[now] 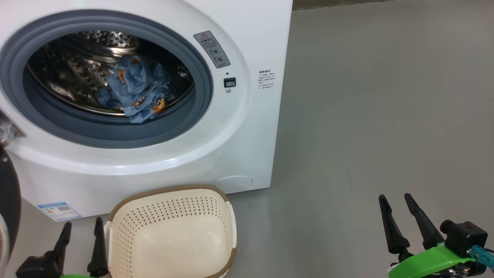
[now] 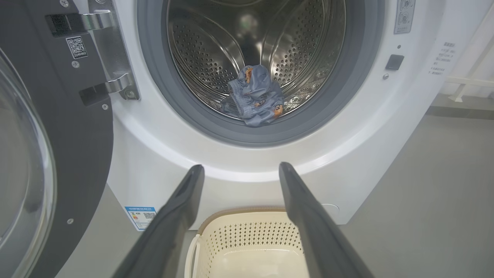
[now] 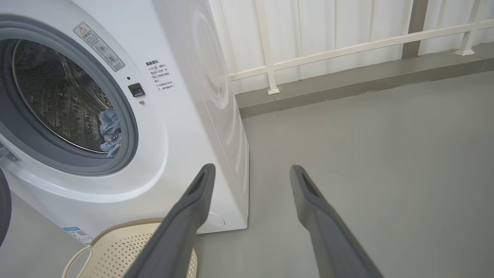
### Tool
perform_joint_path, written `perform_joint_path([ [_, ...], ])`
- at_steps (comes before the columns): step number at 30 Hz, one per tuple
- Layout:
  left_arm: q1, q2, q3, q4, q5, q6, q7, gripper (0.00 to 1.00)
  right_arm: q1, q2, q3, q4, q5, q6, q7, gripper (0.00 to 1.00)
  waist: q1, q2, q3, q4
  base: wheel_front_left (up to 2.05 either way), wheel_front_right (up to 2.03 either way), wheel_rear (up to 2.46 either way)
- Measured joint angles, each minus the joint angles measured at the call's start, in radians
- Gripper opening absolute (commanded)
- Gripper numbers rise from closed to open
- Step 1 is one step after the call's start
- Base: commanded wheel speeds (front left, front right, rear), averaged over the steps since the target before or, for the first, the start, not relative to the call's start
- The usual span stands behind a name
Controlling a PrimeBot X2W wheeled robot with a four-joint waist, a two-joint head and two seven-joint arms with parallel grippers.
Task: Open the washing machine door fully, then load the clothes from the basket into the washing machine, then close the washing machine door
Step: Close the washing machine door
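The washing machine (image 1: pixel 247 127) stands with its door (image 2: pixel 58 154) swung wide open to the left. Light blue clothes (image 1: pixel 135 90) printed with orange figures lie in the steel drum near the front lip, seen too as the clothes (image 2: pixel 254 96) in the left wrist view. The cream basket (image 1: pixel 173 231) sits on the floor below the opening and holds nothing. My left gripper (image 1: pixel 83 224) hovers open just left of the basket. My right gripper (image 1: pixel 395 199) stands open over bare floor, well right of the machine. Nothing is between either pair of fingers.
Grey floor (image 1: pixel 386 116) stretches to the right of the machine. A white railing (image 3: pixel 347 46) and a low kerb run behind it. The open door's black rim (image 1: pixel 9 200) juts in at the lower left, close to my left gripper.
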Motion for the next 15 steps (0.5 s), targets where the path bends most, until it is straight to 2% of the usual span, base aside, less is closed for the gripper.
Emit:
perform_joint_path([
  [9,0.006,-0.006,-0.007,-0.008,-0.004,0.0,0.0,1.0,0.002,0.0,-0.002,-0.001,0.0,0.0,0.0,1.0,0.0,0.0,0.001,-0.002,-1.19,1.19,0.0],
  [15,0.023,0.0,-0.017,-0.021,-0.018,0.0,0.0,1.0,0.011,0.0,-0.01,-0.003,0.0,0.0,0.0,1.0,0.0,0.0,-0.002,0.002,-0.49,0.49,0.0],
])
